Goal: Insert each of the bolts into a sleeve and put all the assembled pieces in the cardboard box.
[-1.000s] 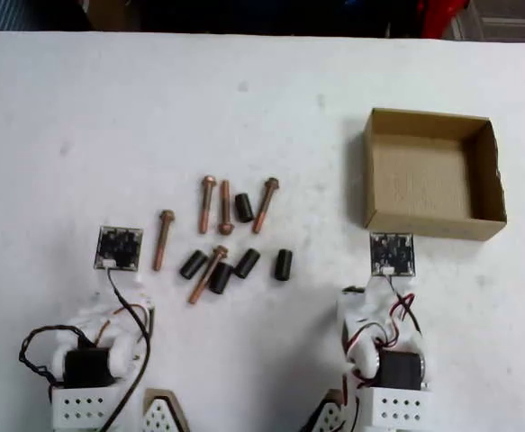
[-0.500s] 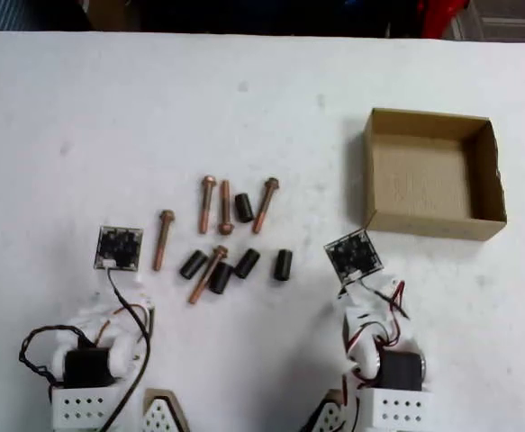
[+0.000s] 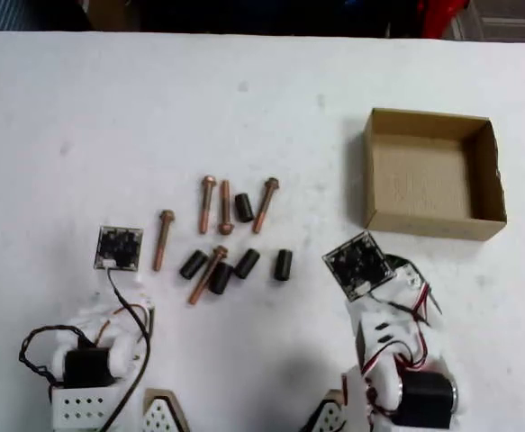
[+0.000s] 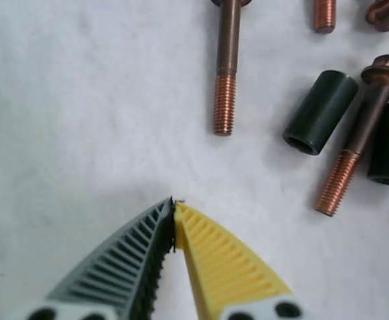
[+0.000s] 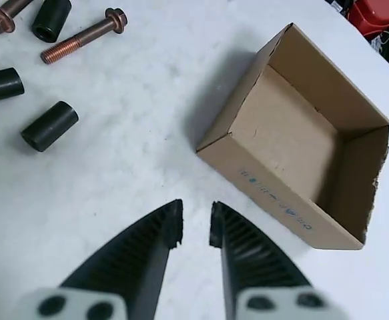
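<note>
The left claw (image 4: 174,208) is pressed together. The right claw (image 5: 195,225), slightly spread, hangs near the cardboard box (image 3: 424,223). Loose bolts (image 3: 207,205) and sleeves (image 3: 283,265) lie between them.

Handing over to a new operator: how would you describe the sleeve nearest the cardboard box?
From the cardboard box, look left toward the scatter of bolts. The sleeve is the black cylinder at that scatter's box-side edge, lying alone, touching no bolt or other sleeve.

Five copper bolts (image 3: 208,203) and five short black sleeves (image 3: 283,265) lie flat, loose and unjoined on the surface (image 3: 109,117), clustered just ahead of the left hand (image 4: 174,207). The open cardboard box (image 3: 424,220) stands upright near the right hand (image 5: 194,223), its bare floor showing.
</note>
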Robot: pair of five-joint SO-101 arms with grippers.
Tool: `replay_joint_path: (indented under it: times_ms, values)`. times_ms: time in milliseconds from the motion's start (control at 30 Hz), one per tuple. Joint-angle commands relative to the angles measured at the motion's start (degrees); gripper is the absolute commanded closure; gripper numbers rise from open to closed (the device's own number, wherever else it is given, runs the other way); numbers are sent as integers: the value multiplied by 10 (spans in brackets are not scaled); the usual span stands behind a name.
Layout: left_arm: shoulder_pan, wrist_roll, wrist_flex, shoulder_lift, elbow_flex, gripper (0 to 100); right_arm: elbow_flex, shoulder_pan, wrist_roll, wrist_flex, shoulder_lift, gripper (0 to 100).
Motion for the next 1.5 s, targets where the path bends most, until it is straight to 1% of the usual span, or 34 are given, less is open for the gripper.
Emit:
replay_joint_path:
  times_ms: [0, 133, 300, 433, 600, 900, 1000, 1133, 1333, 1467]
  values:
    - [6, -4, -5, -4, -1, 976, -74, 1, -13, 0, 84, 974]
    - [6, -4, -5, -4, -1, 976, -170, 0, -58, 0, 205, 976]
    - [6, -4, -5, -4, -1, 976, -291, -2, -121, 3, 407, 935]
    - [6, -4, -5, -4, -1, 976, -352, -44, -181, 22, 561, 925]
    - [6, -4, -5, -4, -1, 976, -392, -106, -261, 36, 687, 925]
    - [6, -4, -5, -4, -1, 976, -399, -237, -427, 32, 799, 925]
    - [6, -4, -5, -4, -1, 976, -399, -264, -467, 17, 835, 925]
    - [6, -4, -5, -4, -1, 976, -399, -265, -491, -38, 882, 925]
    - [6, -4, -5, -4, -1, 976, -400, -263, -575, -89, 934, 925]
    - [6, -4, -5, -4, -1, 976, -400, -265, -606, -101, 956, 925]
